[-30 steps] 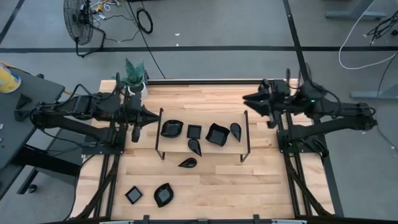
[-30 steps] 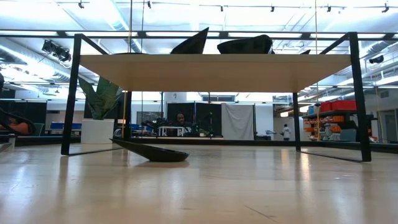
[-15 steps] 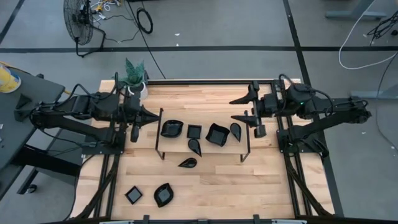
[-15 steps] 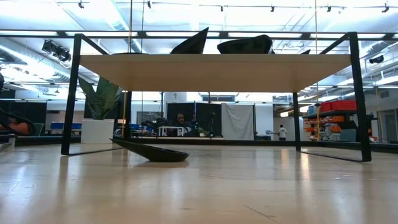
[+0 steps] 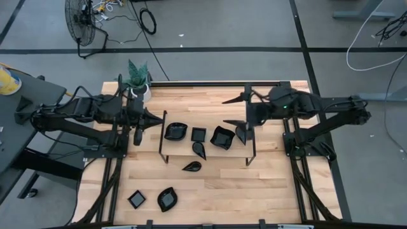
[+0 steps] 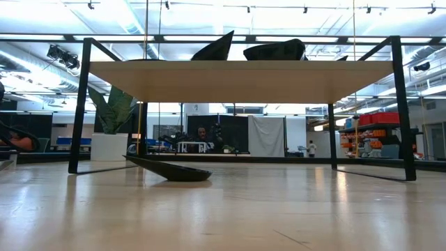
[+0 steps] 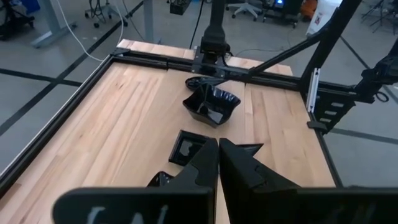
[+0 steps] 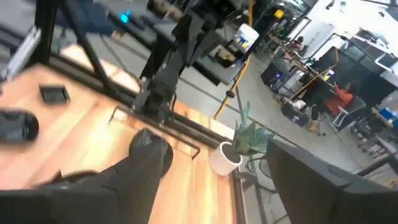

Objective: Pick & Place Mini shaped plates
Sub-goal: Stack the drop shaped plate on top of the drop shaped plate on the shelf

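While the right gripper [image 5: 236, 111] hangs over the right end of the thin black wire stand with a pale flat top [image 5: 251, 141], its two fingers are spread wide apart and hold nothing. I think they are spread like that to drop around one of the small shiny black plates below.

Five of those plates sit on the stand. Nearest the gripper is a small teardrop plate [image 5: 241, 133]. Beside it is a bigger square plate with wavy edges [image 5: 222, 137]. Then come a little flat square plate [image 5: 199, 134], another teardrop plate [image 5: 200, 149] at the stand's front edge, and a wavy leaf plate [image 5: 175, 131] at the left end.

Three more plates lie on the light wooden table [image 5: 267, 191]. A pointed leaf plate [image 5: 191, 166] is just in front of the stand. A small square plate [image 5: 136, 199] and a round leafy plate [image 5: 167, 199] lie well in front of it, to the left.

Just off the stand's left end waits the left gripper [image 5: 139, 127], fingers pressed together and empty. A white pot with a spiky green plant [image 5: 137, 81] stands behind that end.

From table height you only see under the stand, so the plates on top are just dark tips. The right wrist view is blurry, and its fingers partly hide some of the plates. I cannot tell which plate the gripper is aiming for.
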Action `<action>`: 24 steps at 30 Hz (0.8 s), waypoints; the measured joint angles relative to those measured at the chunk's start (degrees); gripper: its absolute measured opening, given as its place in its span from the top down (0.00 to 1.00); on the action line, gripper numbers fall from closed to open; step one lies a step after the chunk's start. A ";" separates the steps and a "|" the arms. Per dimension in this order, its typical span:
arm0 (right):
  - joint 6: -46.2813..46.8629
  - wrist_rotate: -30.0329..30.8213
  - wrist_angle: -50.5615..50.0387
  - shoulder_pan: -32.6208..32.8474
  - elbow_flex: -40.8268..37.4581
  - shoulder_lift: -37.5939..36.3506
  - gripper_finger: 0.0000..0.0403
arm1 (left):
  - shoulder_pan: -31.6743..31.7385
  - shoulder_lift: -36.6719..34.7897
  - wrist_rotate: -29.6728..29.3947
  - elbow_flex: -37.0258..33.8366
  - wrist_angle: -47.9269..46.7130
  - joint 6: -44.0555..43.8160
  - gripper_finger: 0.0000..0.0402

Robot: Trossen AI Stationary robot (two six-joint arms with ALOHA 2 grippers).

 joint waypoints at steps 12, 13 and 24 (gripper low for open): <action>-19.92 13.60 -2.52 5.64 2.65 7.27 0.20 | -0.01 0.00 0.01 0.00 -2.32 -2.24 0.96; -19.97 13.77 -2.42 5.98 2.65 7.47 0.19 | -0.02 0.00 0.02 0.00 -2.30 -2.47 0.96; -16.78 10.66 -13.51 7.30 9.37 8.96 0.19 | 0.00 0.00 0.02 0.00 -2.30 -3.04 0.96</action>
